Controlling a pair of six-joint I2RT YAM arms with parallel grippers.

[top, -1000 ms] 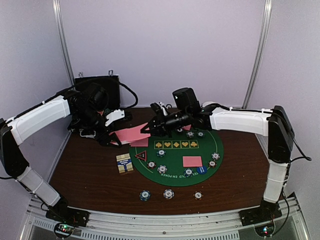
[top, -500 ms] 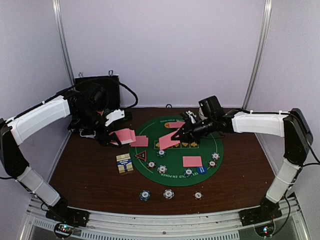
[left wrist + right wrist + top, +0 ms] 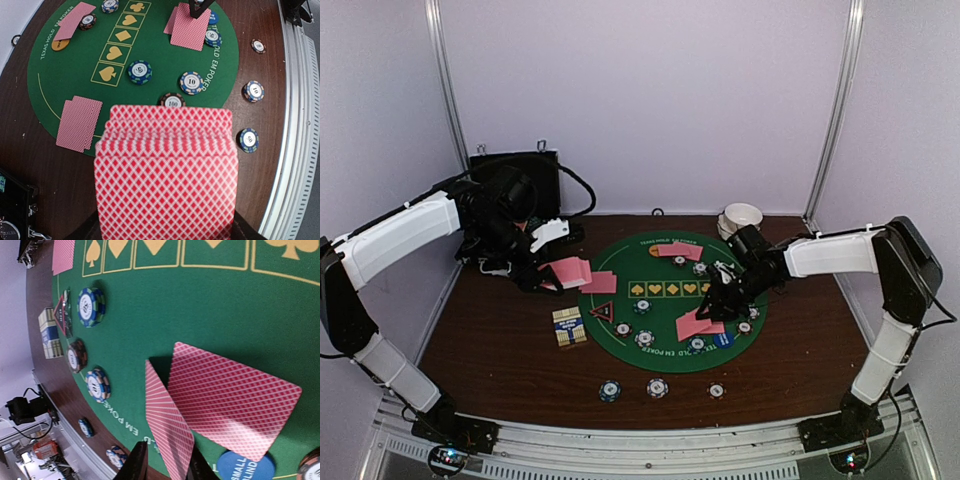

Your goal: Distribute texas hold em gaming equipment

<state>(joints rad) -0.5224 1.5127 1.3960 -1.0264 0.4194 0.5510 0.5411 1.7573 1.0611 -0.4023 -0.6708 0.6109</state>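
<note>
My left gripper [image 3: 538, 274] is shut on a fanned deck of pink-backed cards [image 3: 165, 175], held above the table left of the green mat [image 3: 665, 300]; the deck hides its fingers in the left wrist view. My right gripper [image 3: 167, 467] is opening to let go of one pink-backed card [image 3: 167, 425], tilted on edge just over another card [image 3: 232, 407] lying on the mat's near right part. The blue disc button [image 3: 245, 467] lies beside that card. Two cards [image 3: 79, 122] lie at the mat's left edge, more cards [image 3: 75, 20] and the orange button [image 3: 60, 45] at its far side. The red-black triangle marker [image 3: 602, 310] and several chips [image 3: 643, 338] lie on the mat.
Three chips [image 3: 657, 387] sit on the brown table in front of the mat. A small card box [image 3: 569, 326] lies left of the mat. The black case [image 3: 515, 190] stands at the back left, the stacked white bowls [image 3: 742, 216] at the back right.
My right gripper took a card from the deck in my left gripper and carried it right and nearer across the mat, down to the lying card. My left arm has not moved.
</note>
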